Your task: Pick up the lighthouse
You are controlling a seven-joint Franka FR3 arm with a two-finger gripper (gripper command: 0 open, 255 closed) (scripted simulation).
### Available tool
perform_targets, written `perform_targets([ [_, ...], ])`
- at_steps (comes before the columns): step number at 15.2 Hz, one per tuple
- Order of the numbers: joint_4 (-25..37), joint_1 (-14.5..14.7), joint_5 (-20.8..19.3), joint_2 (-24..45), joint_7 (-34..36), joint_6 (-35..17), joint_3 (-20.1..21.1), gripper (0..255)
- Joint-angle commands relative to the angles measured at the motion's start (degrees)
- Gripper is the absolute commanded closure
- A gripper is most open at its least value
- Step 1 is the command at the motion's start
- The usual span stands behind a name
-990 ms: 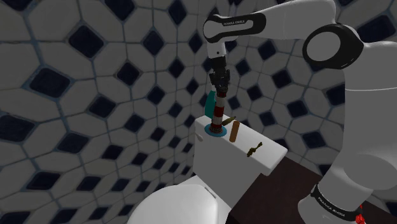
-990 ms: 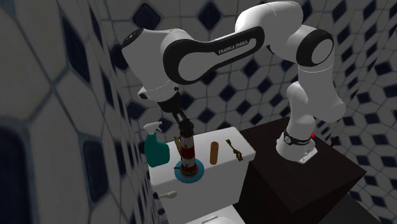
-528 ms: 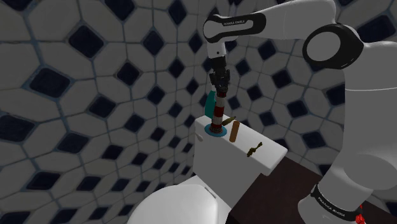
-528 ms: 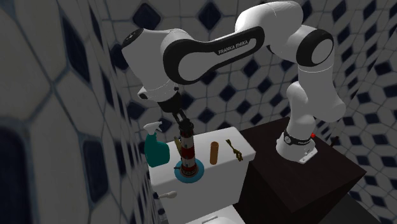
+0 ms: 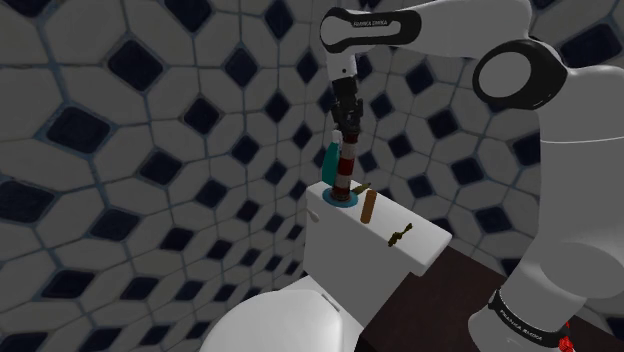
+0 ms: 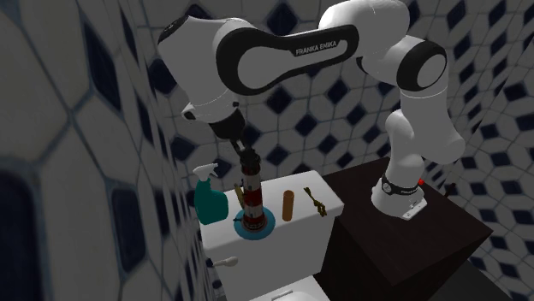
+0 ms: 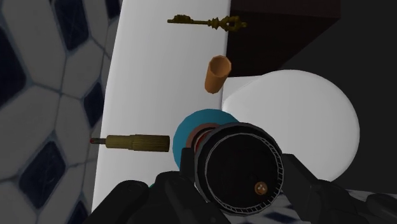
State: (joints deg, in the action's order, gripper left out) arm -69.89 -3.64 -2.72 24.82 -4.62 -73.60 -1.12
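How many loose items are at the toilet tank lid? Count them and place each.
5: lighthouse in the claw, over the lid; teal spray bottle behind it at the wall; golden stick lying by the lighthouse base; brown cylinder mid-lid; ornate key nearest the stand. None seems hidden.

The white arm (image 5: 565, 190) rises from the shoulder view's lower right, bends at a high elbow and stretches its forearm leftward along the top of that view. The wrist turns down, so the black gripper (image 5: 346, 138) points almost straight down. Its two fingers (image 7: 304, 186) stand a little apart, clasping the top of the lighthouse (image 5: 343, 180) between them.
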Motion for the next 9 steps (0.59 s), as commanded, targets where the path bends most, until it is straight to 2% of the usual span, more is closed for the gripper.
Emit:
perform_targets([
  [1, 2.42, -0.01, -0.02, 0.42, -0.13, 1.96, -0.02, 255],
  [7, 10.23, 0.00, -0.08, 2.40, -0.45, 7.79, -0.06, 255],
  [9, 10.45, 0.00, -0.08, 2.46, -0.46, 7.94, -0.07, 255],
])
